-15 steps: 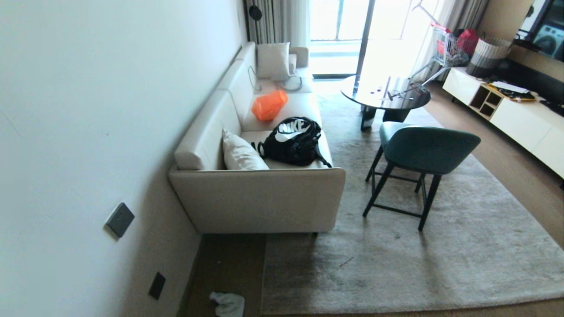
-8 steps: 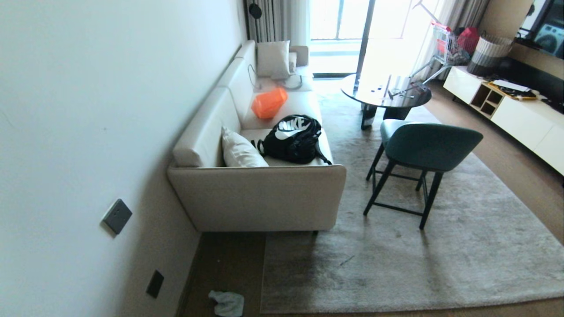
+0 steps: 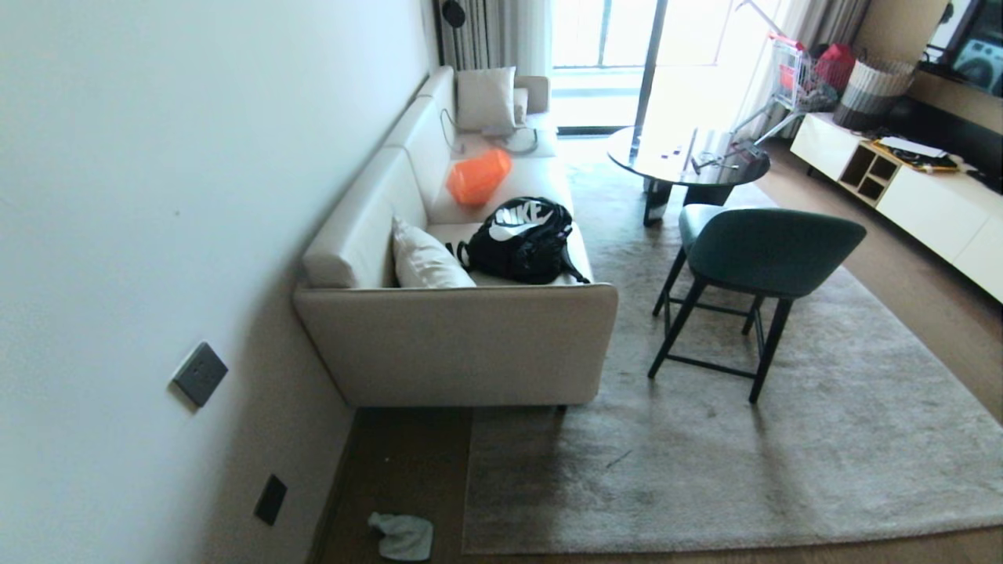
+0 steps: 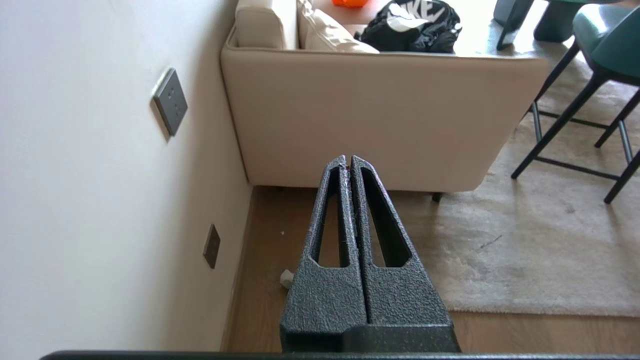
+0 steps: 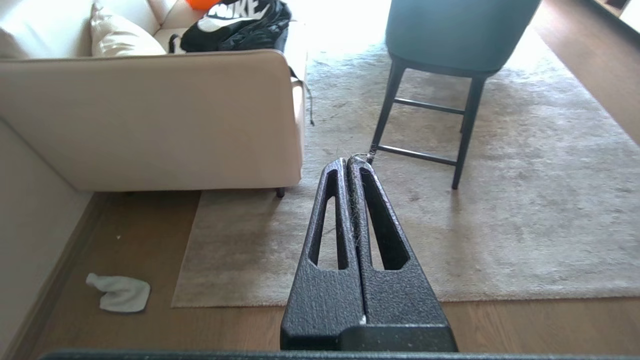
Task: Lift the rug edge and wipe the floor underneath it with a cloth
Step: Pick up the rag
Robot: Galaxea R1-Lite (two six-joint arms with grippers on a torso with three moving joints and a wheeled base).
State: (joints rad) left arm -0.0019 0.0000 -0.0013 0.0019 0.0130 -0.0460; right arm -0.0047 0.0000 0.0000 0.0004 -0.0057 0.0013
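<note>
Right wrist view shows the right gripper [image 5: 350,161] pressed closed and empty, high above the rug edge [image 5: 300,299]; the left gripper [image 4: 348,159] is likewise closed and empty. Nothing is started, I judge: next comes reaching down for the cloth [image 5: 120,292], crumpled on the floor [image 5: 150,235] between wall and rug corner. That near edge runs straight, across the robot's front.

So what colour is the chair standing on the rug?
Dark teal-green seat, black legs: the chair, clearest in the head view.
</note>
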